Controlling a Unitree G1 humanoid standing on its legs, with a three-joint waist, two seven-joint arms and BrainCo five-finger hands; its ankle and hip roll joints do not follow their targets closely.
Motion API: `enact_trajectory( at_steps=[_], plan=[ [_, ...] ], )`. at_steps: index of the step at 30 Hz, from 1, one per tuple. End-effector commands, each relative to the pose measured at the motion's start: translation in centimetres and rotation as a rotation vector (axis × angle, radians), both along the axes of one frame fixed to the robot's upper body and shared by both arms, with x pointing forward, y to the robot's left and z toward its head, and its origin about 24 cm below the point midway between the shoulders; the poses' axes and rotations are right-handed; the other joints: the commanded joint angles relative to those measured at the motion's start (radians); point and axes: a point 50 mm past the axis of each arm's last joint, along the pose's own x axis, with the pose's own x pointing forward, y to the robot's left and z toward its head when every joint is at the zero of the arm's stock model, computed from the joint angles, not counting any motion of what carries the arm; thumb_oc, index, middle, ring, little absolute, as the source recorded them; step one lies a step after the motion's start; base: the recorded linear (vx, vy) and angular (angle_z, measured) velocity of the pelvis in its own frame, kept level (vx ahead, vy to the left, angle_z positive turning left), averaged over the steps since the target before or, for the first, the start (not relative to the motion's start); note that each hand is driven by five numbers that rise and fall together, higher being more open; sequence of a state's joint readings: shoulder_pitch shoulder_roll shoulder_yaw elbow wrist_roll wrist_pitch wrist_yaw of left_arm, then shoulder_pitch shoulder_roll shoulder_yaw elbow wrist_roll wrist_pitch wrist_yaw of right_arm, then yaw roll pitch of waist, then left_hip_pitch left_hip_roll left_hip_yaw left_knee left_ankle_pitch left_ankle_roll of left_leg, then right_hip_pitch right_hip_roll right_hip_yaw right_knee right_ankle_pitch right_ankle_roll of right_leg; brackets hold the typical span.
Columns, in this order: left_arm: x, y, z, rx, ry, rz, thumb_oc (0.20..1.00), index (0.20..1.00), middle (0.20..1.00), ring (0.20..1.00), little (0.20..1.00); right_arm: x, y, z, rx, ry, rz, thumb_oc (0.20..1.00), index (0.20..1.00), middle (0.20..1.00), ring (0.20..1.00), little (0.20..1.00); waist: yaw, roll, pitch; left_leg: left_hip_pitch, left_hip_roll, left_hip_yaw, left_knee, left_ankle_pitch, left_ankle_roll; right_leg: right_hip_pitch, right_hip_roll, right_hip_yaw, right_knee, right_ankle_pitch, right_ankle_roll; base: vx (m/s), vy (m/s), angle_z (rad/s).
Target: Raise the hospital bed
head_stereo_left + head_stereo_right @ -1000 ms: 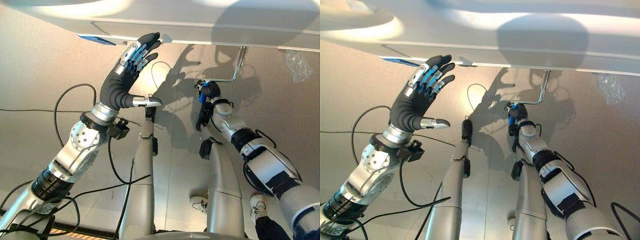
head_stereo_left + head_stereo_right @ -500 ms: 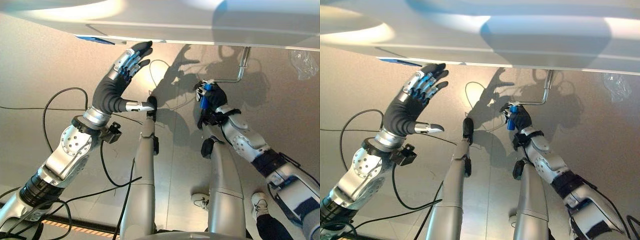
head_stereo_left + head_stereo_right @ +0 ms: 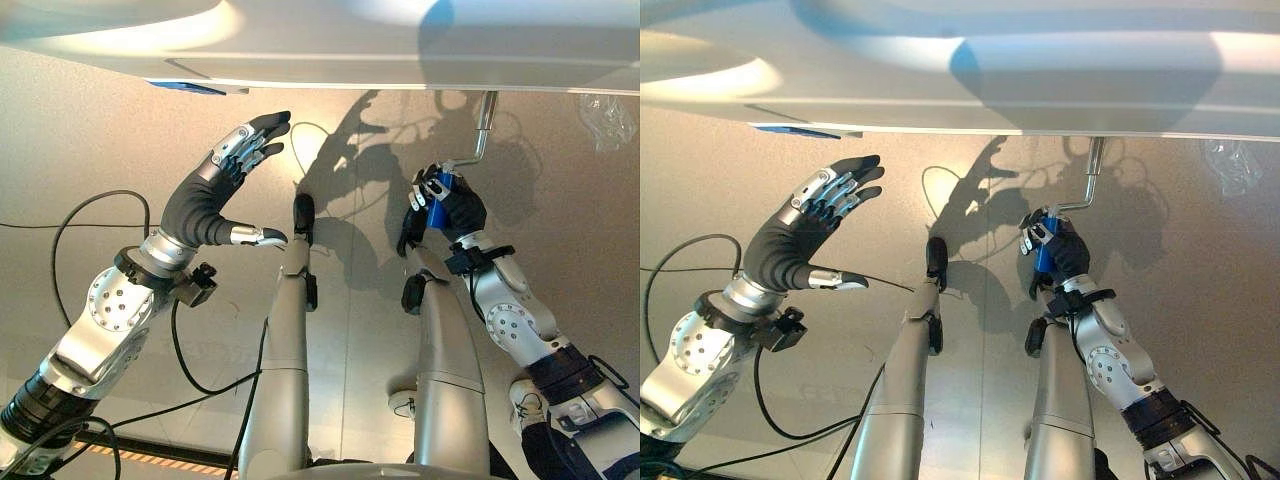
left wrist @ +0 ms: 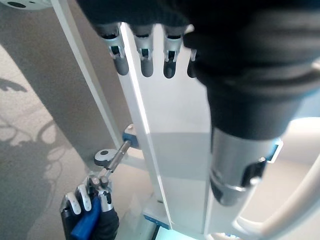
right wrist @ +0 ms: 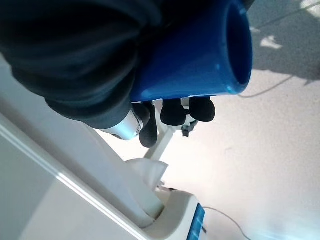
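The hospital bed's white edge runs above my hands. A bent metal crank hangs from it and ends in a blue handle. My right hand is shut on that handle; its own wrist view shows the blue handle with the fingers curled around it. My left hand is raised below the bed edge, open with fingers spread, touching nothing. In the left wrist view its fingers point along a white bed rail, with the crank and my right hand beyond.
A blue label sits on the bed's underside near my left hand. A clear plastic bag lies on the grey floor at the far right. A person's shoes stand at the lower right.
My right hand has swung the blue handle to the right and up, turning the crank. My left hand has dropped away from the bed edge, down and to the left.
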State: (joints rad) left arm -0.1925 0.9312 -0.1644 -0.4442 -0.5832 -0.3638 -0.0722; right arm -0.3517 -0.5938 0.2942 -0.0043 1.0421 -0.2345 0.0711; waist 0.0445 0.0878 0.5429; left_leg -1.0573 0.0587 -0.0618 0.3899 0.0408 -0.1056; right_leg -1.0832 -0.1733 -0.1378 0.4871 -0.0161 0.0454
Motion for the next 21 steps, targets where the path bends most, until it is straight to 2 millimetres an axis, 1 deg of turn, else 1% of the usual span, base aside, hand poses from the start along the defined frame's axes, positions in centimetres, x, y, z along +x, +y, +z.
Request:
enact_trajectory(
  at_steps=[1, 2, 3, 4, 5, 7, 11, 12, 13, 14, 15, 16, 17, 19, 20, 21],
  plan=[
    [-2.1, -0.4, 0.8, -0.039, -0.074, -0.076, 1.000, 1.000, 1.000, 1.000, 1.000, -6.3, -0.1, 11.4, 0.168, -0.722, 0.077, 0.200, 0.200, 0.200, 0.200, 0.200, -0.053, -0.018, -0.023, 0.066, -0.037, 0.036, -0.077, 0.039, 0.006, 0.062, -0.006, 0.042, -0.062, 0.032, 0.106, -0.01, -0.068, -0.07],
    [-2.1, -0.3, 0.8, -0.043, -0.080, -0.075, 1.000, 1.000, 1.000, 1.000, 1.000, -6.3, -1.0, 11.4, 0.171, -0.729, 0.035, 0.200, 0.200, 0.200, 0.200, 0.200, -0.058, -0.018, -0.023, 0.083, -0.032, 0.037, -0.084, 0.041, 0.003, 0.070, -0.002, 0.044, -0.056, 0.026, 0.104, 0.00, -0.041, -0.08],
    [-2.1, -0.3, 0.8, -0.043, -0.080, -0.075, 1.000, 1.000, 1.000, 1.000, 1.000, -6.3, -1.0, 11.4, 0.171, -0.729, 0.035, 0.200, 0.200, 0.200, 0.200, 0.200, -0.058, -0.018, -0.023, 0.083, -0.032, 0.037, -0.084, 0.041, 0.003, 0.070, -0.002, 0.044, -0.056, 0.026, 0.104, -0.01, -0.066, -0.07],
    [-2.1, -0.3, 0.8, -0.045, -0.082, -0.073, 1.000, 1.000, 1.000, 1.000, 1.000, -6.3, -1.5, 11.4, 0.168, -0.730, 0.005, 0.200, 0.200, 0.200, 0.200, 0.200, -0.060, -0.018, -0.023, 0.093, -0.029, 0.036, -0.091, 0.044, 0.001, 0.077, 0.000, 0.042, -0.056, 0.024, 0.104, -0.01, -0.082, -0.03],
    [-2.2, -0.2, 0.9, -0.049, -0.083, -0.074, 1.000, 1.000, 1.000, 1.000, 1.000, -6.2, -2.5, 11.4, 0.165, -0.730, -0.051, 0.200, 0.200, 0.200, 0.200, 0.200, -0.065, -0.019, -0.023, 0.107, -0.026, 0.036, -0.100, 0.047, -0.002, 0.086, 0.003, 0.042, -0.054, 0.018, 0.102, -0.01, -0.108, -0.01],
    [-2.2, -0.2, 0.9, -0.061, -0.085, -0.078, 1.000, 1.000, 1.000, 1.000, 1.000, -6.3, -3.5, 11.6, 0.161, -0.741, -0.122, 0.200, 0.200, 0.200, 0.200, 0.200, -0.069, -0.017, -0.023, 0.131, -0.023, 0.036, -0.116, 0.051, -0.006, 0.097, 0.009, 0.041, -0.050, 0.012, 0.099, 0.00, -0.087, 0.02],
    [-2.1, 0.0, 1.0, -0.077, -0.085, -0.078, 1.000, 1.000, 1.000, 1.000, 1.000, -6.3, -6.1, 11.1, 0.184, -0.730, -0.306, 0.200, 0.200, 0.200, 0.200, 0.200, -0.076, -0.023, -0.023, 0.173, -0.011, 0.034, -0.146, 0.059, -0.012, 0.121, 0.019, 0.039, -0.045, -0.002, 0.094, 0.00, -0.069, 0.00],
    [-2.1, 0.0, 1.0, -0.077, -0.085, -0.078, 1.000, 1.000, 1.000, 1.000, 1.000, -6.3, -6.1, 11.1, 0.183, -0.729, -0.306, 0.200, 0.200, 0.200, 0.200, 0.200, -0.075, -0.023, -0.023, 0.174, -0.011, 0.034, -0.146, 0.059, -0.012, 0.121, 0.019, 0.039, -0.045, -0.002, 0.094, -0.01, -0.070, -0.03],
    [-2.1, 0.0, 1.1, -0.087, -0.089, -0.081, 1.000, 1.000, 1.000, 1.000, 1.000, -6.3, -7.6, 10.6, 0.184, -0.705, -0.429, 0.200, 0.200, 0.200, 0.200, 0.200, -0.082, -0.025, -0.023, 0.189, -0.006, 0.034, -0.155, 0.061, -0.014, 0.130, 0.022, 0.039, -0.041, -0.011, 0.093, -0.01, -0.068, -0.02],
    [-2.1, 0.0, 1.1, -0.093, -0.088, -0.079, 1.000, 1.000, 1.000, 1.000, 1.000, -6.3, -8.5, 10.4, 0.187, -0.699, -0.499, 0.200, 0.200, 0.200, 0.200, 0.200, -0.086, -0.025, -0.023, 0.196, -0.006, 0.033, -0.160, 0.062, -0.015, 0.133, 0.025, 0.040, -0.040, -0.015, 0.091, -0.01, -0.068, -0.01],
    [-2.1, 0.0, 1.1, -0.092, -0.088, -0.081, 1.000, 1.000, 1.000, 1.000, 1.000, -6.4, -8.5, 10.4, 0.185, -0.698, -0.503, 0.200, 0.200, 0.200, 0.200, 0.200, -0.085, -0.025, -0.023, 0.198, -0.006, 0.033, -0.161, 0.063, -0.016, 0.133, 0.025, 0.040, -0.040, -0.015, 0.091, -0.01, -0.057, 0.00],
    [-2.0, -0.1, 1.2, -0.090, -0.093, -0.084, 1.000, 1.000, 1.000, 1.000, 1.000, -6.1, -9.7, 9.8, 0.191, -0.668, -0.597, 0.200, 0.200, 0.200, 0.200, 0.200, -0.089, -0.024, -0.023, 0.203, -0.006, 0.032, -0.166, 0.065, -0.017, 0.137, 0.027, 0.040, -0.040, -0.019, 0.090, -0.01, -0.049, 0.01],
    [-2.0, -0.2, 1.2, -0.095, -0.094, -0.087, 1.000, 1.000, 1.000, 1.000, 1.000, -6.1, -10.2, 9.5, 0.206, -0.653, -0.652, 0.200, 0.200, 0.200, 0.200, 0.200, -0.092, -0.023, -0.023, 0.207, -0.005, 0.033, -0.170, 0.066, -0.019, 0.138, 0.028, 0.040, -0.039, -0.021, 0.089, -0.01, -0.058, 0.02],
    [-1.9, -0.3, 1.2, -0.100, -0.097, -0.082, 1.000, 1.000, 1.000, 1.000, 1.000, -6.4, -10.5, 8.8, 0.224, -0.638, -0.722, 0.200, 0.200, 0.200, 0.200, 0.200, -0.095, -0.021, -0.023, 0.214, -0.003, 0.033, -0.180, 0.068, -0.018, 0.137, 0.030, 0.041, -0.040, -0.021, 0.088, 0.00, -0.017, 0.01],
    [-1.9, -0.4, 1.2, -0.100, -0.097, -0.082, 1.000, 1.000, 1.000, 1.000, 1.000, -6.4, -10.5, 8.8, 0.223, -0.637, -0.725, 0.200, 0.200, 0.200, 0.200, 0.200, -0.094, -0.021, -0.023, 0.215, -0.003, 0.034, -0.180, 0.068, -0.018, 0.137, 0.031, 0.041, -0.040, -0.021, 0.088, 0.00, -0.025, -0.05],
    [-1.9, -0.5, 1.2, -0.101, -0.103, -0.079, 1.000, 1.000, 1.000, 1.000, 1.000, -6.4, -11.3, 8.1, 0.216, -0.607, -0.813, 0.200, 0.200, 0.200, 0.200, 0.200, -0.097, -0.020, -0.023, 0.221, -0.002, 0.033, -0.187, 0.071, -0.018, 0.140, 0.032, 0.041, -0.043, -0.021, 0.088, 0.00, -0.031, -0.04]
  ],
)
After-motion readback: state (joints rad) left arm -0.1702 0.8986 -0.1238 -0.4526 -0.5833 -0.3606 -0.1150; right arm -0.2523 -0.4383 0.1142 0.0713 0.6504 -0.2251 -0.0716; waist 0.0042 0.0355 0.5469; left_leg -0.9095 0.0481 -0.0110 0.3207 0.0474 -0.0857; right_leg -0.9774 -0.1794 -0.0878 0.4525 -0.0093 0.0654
